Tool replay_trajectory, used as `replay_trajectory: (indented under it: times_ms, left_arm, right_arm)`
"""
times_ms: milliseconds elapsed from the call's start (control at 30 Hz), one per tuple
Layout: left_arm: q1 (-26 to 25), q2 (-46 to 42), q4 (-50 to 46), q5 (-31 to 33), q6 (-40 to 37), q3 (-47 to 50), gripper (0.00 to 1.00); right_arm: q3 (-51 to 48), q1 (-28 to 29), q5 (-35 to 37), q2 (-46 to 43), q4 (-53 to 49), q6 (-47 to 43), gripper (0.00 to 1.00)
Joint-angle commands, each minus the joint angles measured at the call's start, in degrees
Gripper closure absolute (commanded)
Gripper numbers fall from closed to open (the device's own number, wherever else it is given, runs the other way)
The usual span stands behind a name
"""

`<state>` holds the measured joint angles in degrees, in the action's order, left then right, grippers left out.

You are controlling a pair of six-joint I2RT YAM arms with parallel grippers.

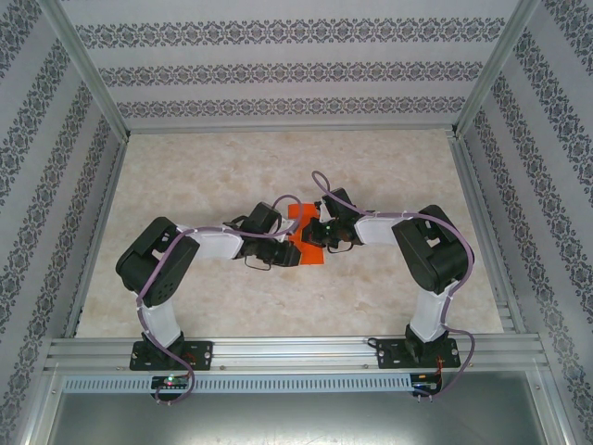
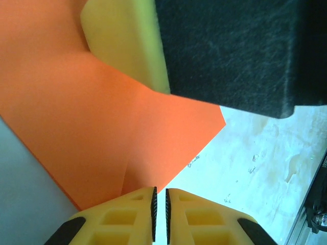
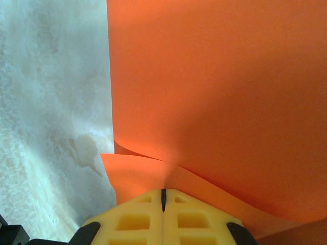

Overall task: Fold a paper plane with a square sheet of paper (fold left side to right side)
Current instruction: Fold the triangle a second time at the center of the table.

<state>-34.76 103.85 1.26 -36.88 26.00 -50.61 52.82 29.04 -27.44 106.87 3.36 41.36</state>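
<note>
**A:** Mid-table, between the two wrists, how does the square sheet of paper (image 1: 309,254) lie?

**B:** Narrow, long axis near to far, just ahead of both. Right gripper (image 3: 163,198) is closed tight at a raised flap. Left gripper (image 2: 160,212) shows a slit, no paper visible inside.

**A:** Room?

**B:** Bare table (image 1: 185,167) on every side. I'd judge the left arm best placed.

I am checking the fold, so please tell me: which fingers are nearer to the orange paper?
Right, narrowly. The right fingers, shut, meet the folded layers of the paper at their tips. The left fingers, a slit apart, sit at its edge.
</note>
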Motion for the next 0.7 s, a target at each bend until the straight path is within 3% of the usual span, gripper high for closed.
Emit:
replay_trajectory:
  times_ms: [0, 467, 667]
  left_arm:
    - [-0.22, 0.3, 3.86, -0.19, 2.19, 1.41, 0.83]
    - [-0.35, -0.9, 11.35, -4.18, 7.13, 5.03, 0.83]
    - [0.22, -8.44, 3.86, -2.08, 4.14, 1.65, 0.8]
  right_arm:
    - [-0.47, 0.49, 3.14, 0.61, -6.76, -1.79, 1.0]
    - [-0.26, 0.49, 3.01, 0.87, -7.14, -2.08, 1.0]
    - [-0.23, 0.57, 3.07, 0.73, -7.14, -2.02, 1.0]
